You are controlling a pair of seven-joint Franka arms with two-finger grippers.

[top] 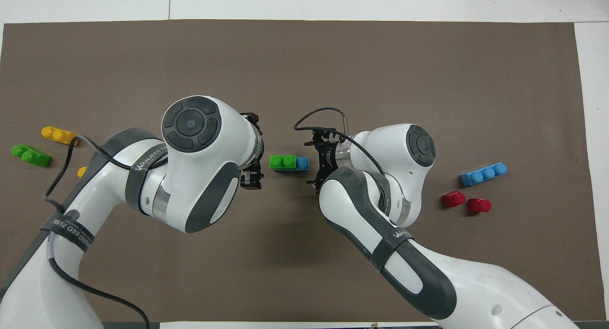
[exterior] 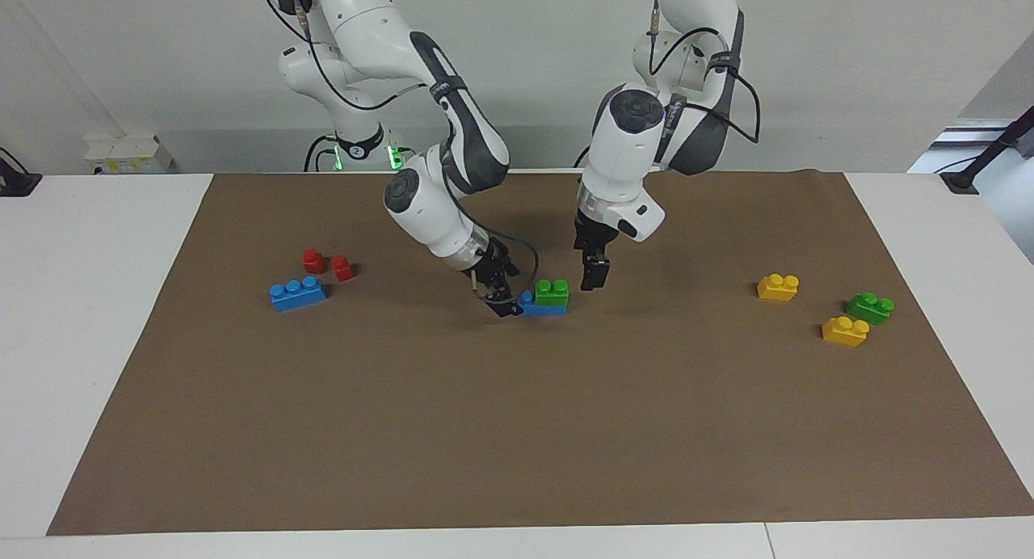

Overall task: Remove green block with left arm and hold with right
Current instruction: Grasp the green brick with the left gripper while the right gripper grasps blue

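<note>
A green block (exterior: 552,292) sits on top of a blue brick (exterior: 529,304) in the middle of the brown mat; both also show in the overhead view, the green block (top: 282,161) and the blue brick (top: 302,163). My right gripper (exterior: 505,299) is low at the blue brick's bare end, at or very near touching it. My left gripper (exterior: 595,278) hangs well above the mat beside the green block's other end. A second green block (exterior: 870,307) lies toward the left arm's end of the table.
Two yellow bricks (exterior: 778,287) (exterior: 845,330) lie by the second green block. A longer blue brick (exterior: 298,292) and two small red pieces (exterior: 314,260) (exterior: 342,267) lie toward the right arm's end. The brown mat (exterior: 517,430) covers most of the white table.
</note>
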